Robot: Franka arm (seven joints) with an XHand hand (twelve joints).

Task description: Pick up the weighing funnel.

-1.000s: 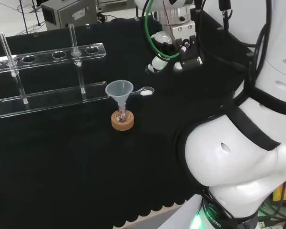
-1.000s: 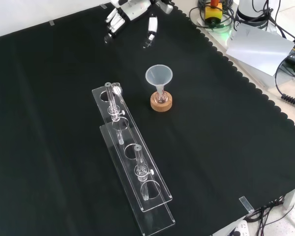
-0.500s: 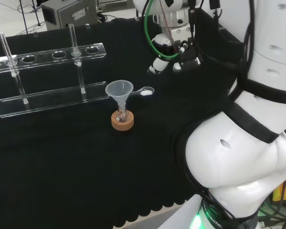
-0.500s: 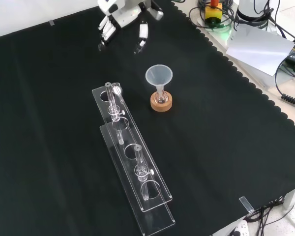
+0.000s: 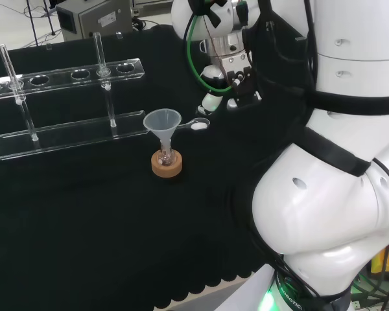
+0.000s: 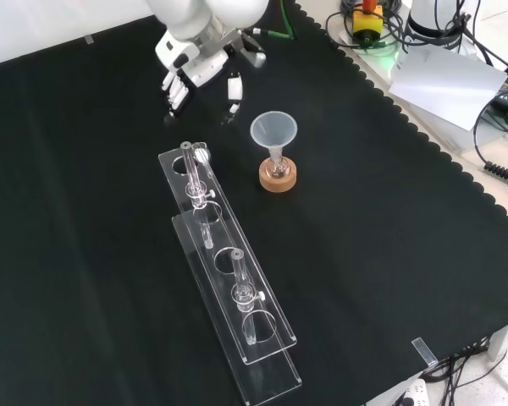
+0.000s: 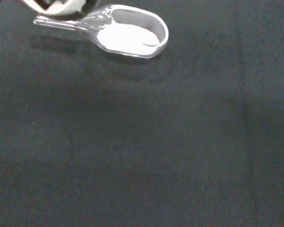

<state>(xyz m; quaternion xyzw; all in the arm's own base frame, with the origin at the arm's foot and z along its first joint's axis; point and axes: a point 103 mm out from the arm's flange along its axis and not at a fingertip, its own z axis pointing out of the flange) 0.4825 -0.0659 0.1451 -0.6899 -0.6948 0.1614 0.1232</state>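
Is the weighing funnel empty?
No, the weighing funnel lies on the cloth with white powder in its scoop.

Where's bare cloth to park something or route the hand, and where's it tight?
Front view: wide bare cloth between the funnel and the scalloped edge, and more left of the tube rack. Crowded: the pocket between rack end, funnel and the hand, where the weighing funnel lies.

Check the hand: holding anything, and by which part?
Nothing held. The hand is open above the cloth; the weighing funnel lies on the cloth near its fingers.
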